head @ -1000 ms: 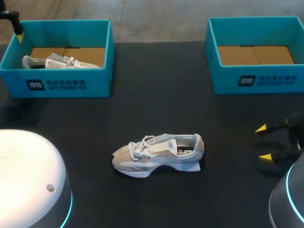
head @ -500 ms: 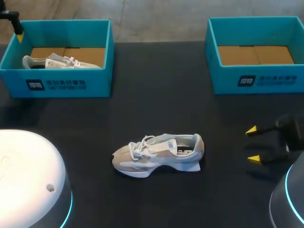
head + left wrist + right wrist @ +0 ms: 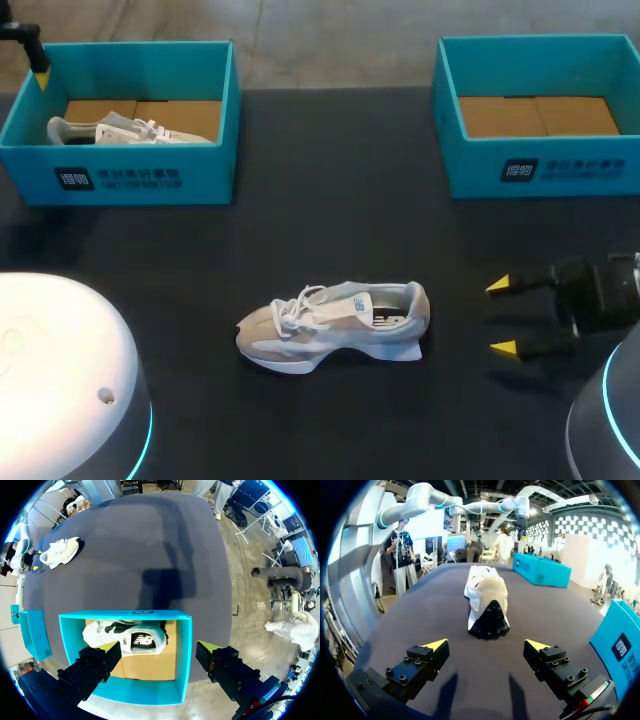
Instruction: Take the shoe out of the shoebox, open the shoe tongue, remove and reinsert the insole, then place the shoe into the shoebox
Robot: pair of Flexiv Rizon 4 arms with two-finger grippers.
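Note:
A beige and white shoe (image 3: 335, 325) lies on its sole mid-table, toe to the left; it also shows far off in the left wrist view as the shoe (image 3: 60, 551). My right gripper (image 3: 502, 316) stands open just right of its heel. In the right wrist view the shoe's heel (image 3: 486, 600) is straight ahead of the open right gripper (image 3: 486, 645), a short gap away. My left gripper (image 3: 160, 648) hangs open above the left shoebox (image 3: 125, 170), over a second white shoe (image 3: 125, 639) lying inside; only a finger (image 3: 38, 65) shows in the head view.
The right shoebox (image 3: 540, 165) stands at the back right with a bare cardboard floor, and it flanks my right gripper as a teal wall (image 3: 620, 640). The dark tabletop (image 3: 330, 210) stretches between the two boxes and around the shoe.
My right gripper has slid left along the table toward the shoe's heel, staying open. The left arm and both shoes have not moved.

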